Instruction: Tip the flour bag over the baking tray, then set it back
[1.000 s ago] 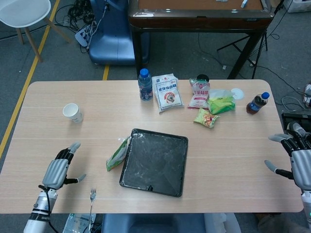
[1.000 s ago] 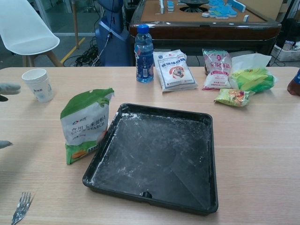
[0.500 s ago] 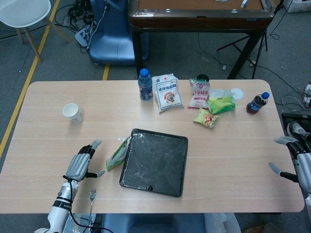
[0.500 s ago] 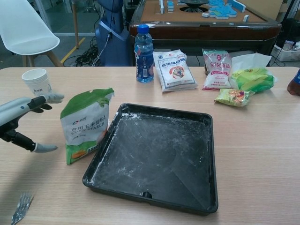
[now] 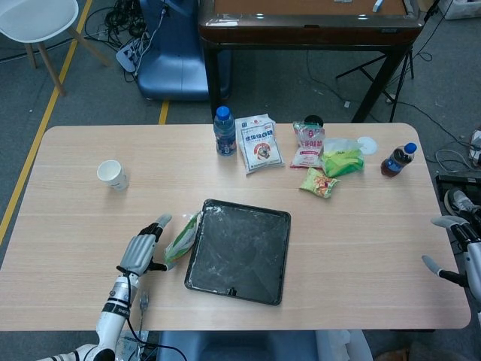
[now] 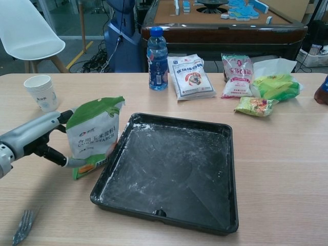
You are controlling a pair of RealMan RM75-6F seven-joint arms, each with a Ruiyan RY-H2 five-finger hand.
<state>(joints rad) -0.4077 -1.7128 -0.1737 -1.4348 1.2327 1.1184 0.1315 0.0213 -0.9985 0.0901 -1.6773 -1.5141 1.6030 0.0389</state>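
Left hand: at the flour bag, fingers spread to either side of it, one fingertip by the upper left corner, thumb by the lower left edge. Looks like contact or nearly so; grip not closed yet, so nothing held. Seen from the head view, the hand sits just left of the bag.
Right hand: far right edge of the bench, fingers apart, empty, well away from the work.
Flour bag: green and white, standing upright w/ slight lean, just beside the left rim of the baking tray, bottom corner touching or nearly touching it.
Baking tray: black, shallow, dusted w/ white powder, mid-bench.
Other items: paper cup far left; water bottle, white packet and red-and-white packet along the back; green packets to the right; cola bottle far right; fork at the front edge.
Step in hand (est.): reach and grasp, pre-lift; tipping not begun.
Next move calls for: closing fingers and thumb across the bag w/o crushing it, lifting clear of the tray rim, then carrying over the tray and tilting the top downward. Soft bag prob. sags, so a mid-body hold seems safer than the top.
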